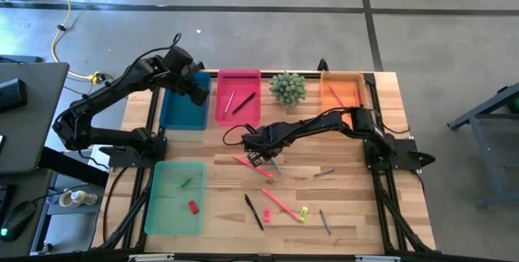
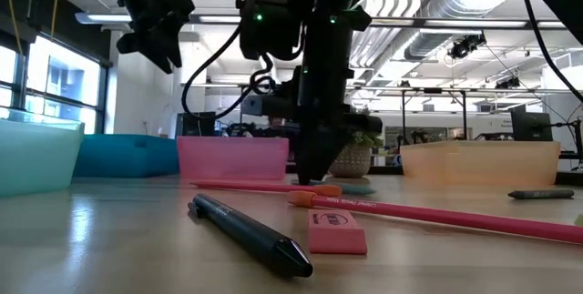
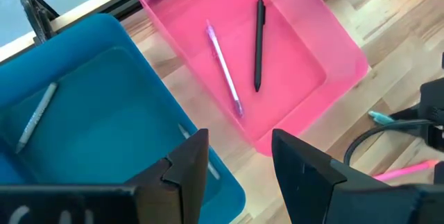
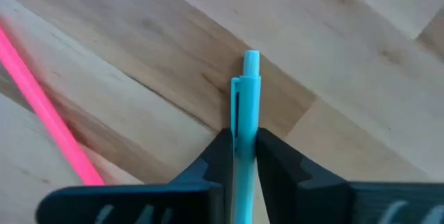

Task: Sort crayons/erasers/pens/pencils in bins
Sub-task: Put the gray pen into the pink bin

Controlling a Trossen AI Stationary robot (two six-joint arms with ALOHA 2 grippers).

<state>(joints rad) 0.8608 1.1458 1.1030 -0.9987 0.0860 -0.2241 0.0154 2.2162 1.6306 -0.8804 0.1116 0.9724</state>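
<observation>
My right gripper stands at the table's middle, pointing down, shut on a teal pen that lies on the wood beside a pink pencil. My left gripper hangs open above the right side of the teal-blue bin, beside the pink bin, touching nothing. The pink bin holds a black pen and a pink pen. A grey crayon lies in the teal-blue bin. The pale-green bin holds a green eraser and a red eraser. My right gripper pinches the teal pen between its two fingers, on the barrel just below the clip. The fingers come from above, pointing down, and lie across the pen. The pen's button end sticks out past the fingers, over the wood.
The orange bin and a spiky green plant stand at the far edge. Loose on the near half lie a black pen, a second pink pencil, a yellow eraser, a red eraser and grey crayons.
</observation>
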